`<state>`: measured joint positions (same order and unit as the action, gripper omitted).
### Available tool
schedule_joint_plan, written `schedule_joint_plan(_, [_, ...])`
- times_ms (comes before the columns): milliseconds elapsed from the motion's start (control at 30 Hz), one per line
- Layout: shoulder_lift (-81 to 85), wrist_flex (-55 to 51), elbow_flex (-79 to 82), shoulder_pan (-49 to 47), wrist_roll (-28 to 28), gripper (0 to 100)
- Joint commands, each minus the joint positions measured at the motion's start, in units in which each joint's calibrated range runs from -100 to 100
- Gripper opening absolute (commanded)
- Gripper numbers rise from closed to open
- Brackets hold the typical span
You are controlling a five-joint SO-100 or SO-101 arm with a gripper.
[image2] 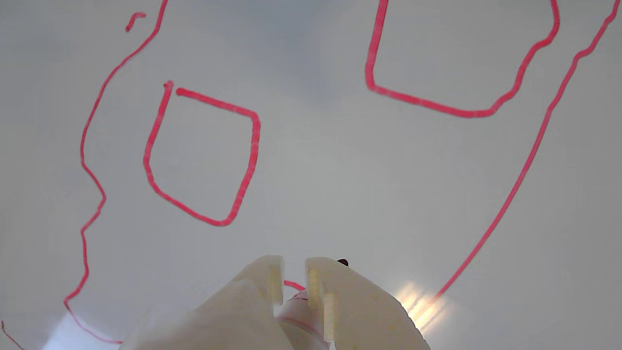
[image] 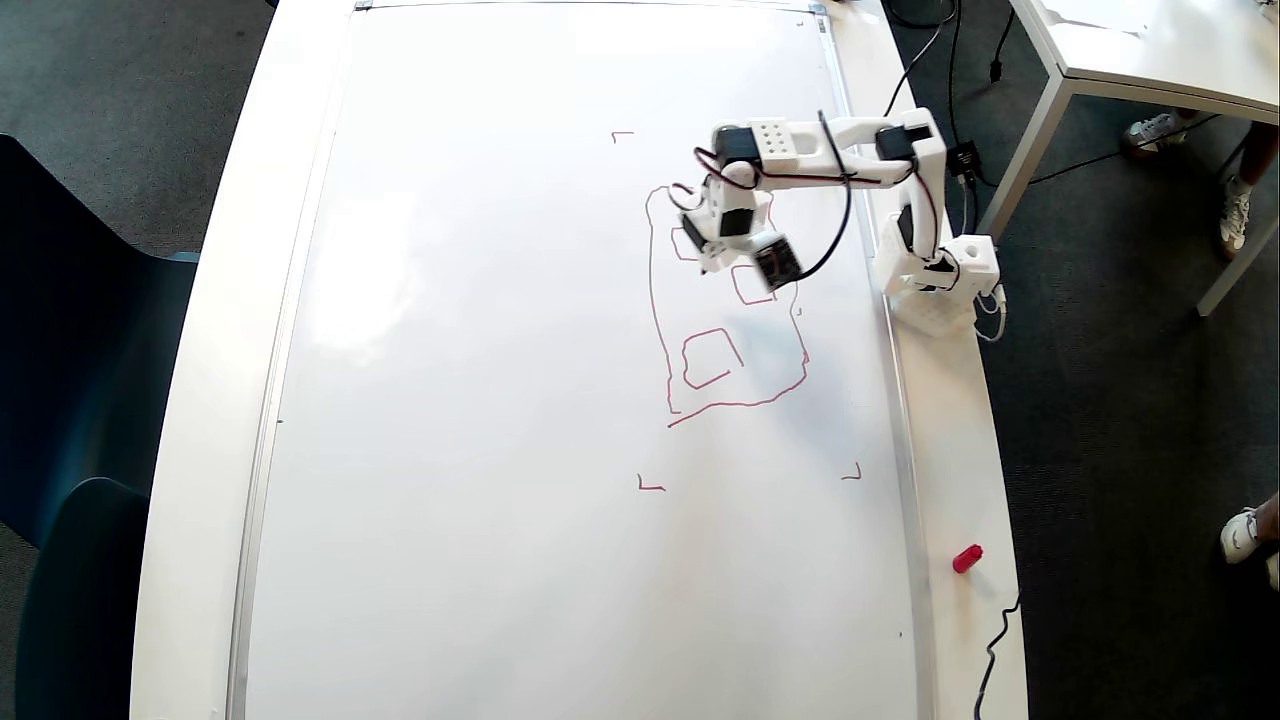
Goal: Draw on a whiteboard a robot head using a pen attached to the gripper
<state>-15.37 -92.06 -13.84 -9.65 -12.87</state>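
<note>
The whiteboard (image: 480, 400) fills the table; it also fills the wrist view (image2: 316, 170). The robot head (image: 740, 404) is a wobbly red outline on its right part, with one full square and two smaller ones partly under the arm. The white gripper (image: 708, 262) hangs over the drawing's upper left, near the small squares. In the wrist view the gripper (image2: 294, 267) is shut on the pen (image2: 296, 308), whose white body shows between the two white fingers. Two red squares of the robot head (image2: 252, 146) and its long outline lie beyond the fingers.
The arm's base (image: 940, 280) stands on the table strip right of the board. A loose red cap (image: 967, 558) lies lower on that strip, with a black cable (image: 990, 660) below it. Red corner marks (image: 650, 486) frame the drawing. A second white table (image: 1150, 50) stands top right; dark chairs (image: 80, 400) stand left.
</note>
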Motion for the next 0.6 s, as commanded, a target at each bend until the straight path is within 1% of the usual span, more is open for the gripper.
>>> schedule_joint_plan(0, [-7.1,0.6,-11.9,-0.3,2.7,1])
schedule_joint_plan(200, [-13.4,0.6,-18.7,-0.3,3.8,1])
schedule_joint_plan(433, [-14.9,0.6,-19.2,-0.4,3.8,1])
schedule_joint_plan(567, [-15.0,4.2,-18.3,-0.4,3.8,1])
